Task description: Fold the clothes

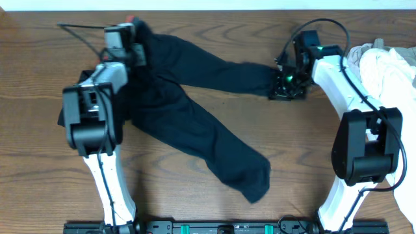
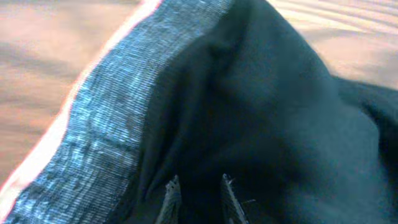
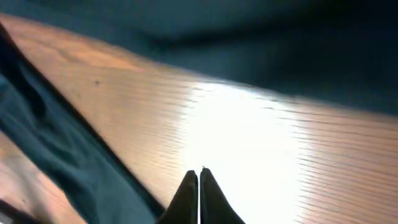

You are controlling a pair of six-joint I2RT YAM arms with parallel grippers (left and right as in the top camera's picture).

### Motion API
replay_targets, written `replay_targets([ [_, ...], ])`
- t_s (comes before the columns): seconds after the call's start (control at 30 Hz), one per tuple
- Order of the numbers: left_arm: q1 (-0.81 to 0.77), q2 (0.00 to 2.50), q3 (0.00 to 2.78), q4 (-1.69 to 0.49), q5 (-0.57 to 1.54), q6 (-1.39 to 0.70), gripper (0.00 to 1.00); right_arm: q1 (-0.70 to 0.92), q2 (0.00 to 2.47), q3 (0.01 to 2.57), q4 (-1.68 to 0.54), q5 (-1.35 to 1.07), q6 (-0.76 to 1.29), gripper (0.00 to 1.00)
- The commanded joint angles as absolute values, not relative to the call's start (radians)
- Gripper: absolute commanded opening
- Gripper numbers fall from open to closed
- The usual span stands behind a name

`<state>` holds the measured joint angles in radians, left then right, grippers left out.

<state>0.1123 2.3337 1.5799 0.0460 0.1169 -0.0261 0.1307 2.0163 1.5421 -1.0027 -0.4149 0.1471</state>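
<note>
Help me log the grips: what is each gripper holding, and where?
Left gripper: it seems to pinch the trousers in the black cloth beside the grey waistband. Right gripper: shut, nothing held.

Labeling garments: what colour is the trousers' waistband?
The waistband is grey, with a fine woven texture; clearest in the left wrist view.

The trousers (image 1: 195, 123) lie spread on the desk (image 1: 39, 162). The waist is near the far left corner at the left gripper (image 1: 138, 47). One leg reaches the right gripper (image 1: 278, 83), and the other angles toward the near edge.
</note>
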Motion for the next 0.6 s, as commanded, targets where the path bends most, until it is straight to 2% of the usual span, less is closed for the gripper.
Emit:
replay_targets([
  [0.0, 0.130, 2.384, 1.613, -0.021, 0.138, -0.052, 0.31, 0.200, 1.991, 1.545, -1.029, -0.476, 0.041, 0.04],
  [0.17, 0.130, 2.357, 1.660, -0.083, 0.139, -0.035, 0.50, 0.282, 1.991, 1.545, -1.150, -0.401, -0.121, 0.08],
  [0.27, 0.131, 2.323, 1.689, -0.122, 0.138, -0.031, 0.59, 0.329, 1.992, 1.542, -1.218, -0.346, -0.203, 0.09],
  [0.37, 0.133, 2.278, 1.703, -0.155, 0.138, -0.015, 0.64, 0.358, 1.992, 1.517, -1.227, -0.266, -0.202, 0.08],
  [0.57, 0.134, 2.125, 1.704, -0.235, 0.138, 0.008, 0.72, 0.396, 1.992, 1.369, -1.147, -0.287, -0.205, 0.07],
])
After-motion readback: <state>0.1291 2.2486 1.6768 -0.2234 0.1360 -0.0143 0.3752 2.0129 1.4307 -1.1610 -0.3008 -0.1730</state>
